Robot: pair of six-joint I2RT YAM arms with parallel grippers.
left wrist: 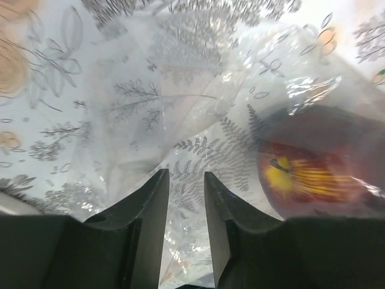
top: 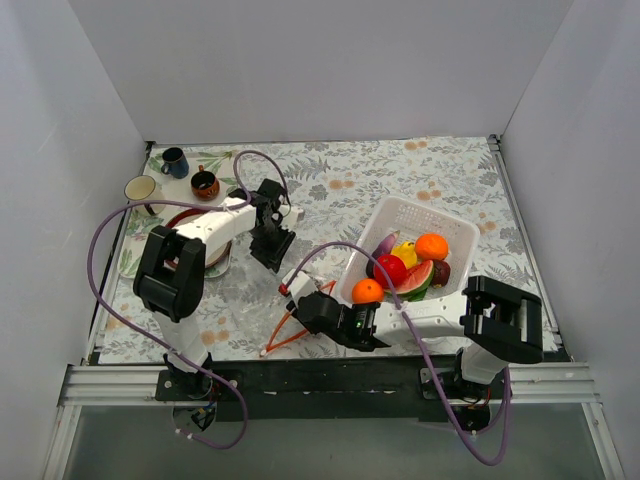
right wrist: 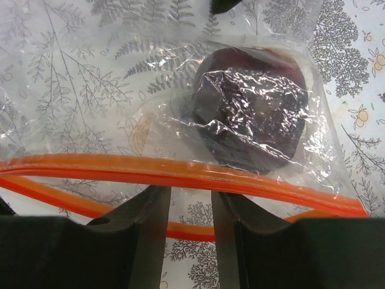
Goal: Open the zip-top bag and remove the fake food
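I'm seeing both jaws slightly apart, nothing clamped: right gripper [right wrist: 189, 192] at the zip strip [right wrist: 252, 179], left gripper [left wrist: 185, 174] over the zip-top bag [left wrist: 180, 90], film covering the dark fake food [right wrist: 252, 114], basket [top: 422, 214] sitting close.

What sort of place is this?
Likely a robot test booth: plain white walls enclose a table with floral cloth, two arms are bolted at its edge, and toy fruit fills a basket.

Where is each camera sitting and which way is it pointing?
Top external: above, behind the bases, looking down on the table; both arms show.
Left wrist: on that arm, looking past the left pincer at the zip-top bag.
Right wrist: on that arm, looking past the right pincer at the bag's orange strip.
Shared: both wrist views show the bag.
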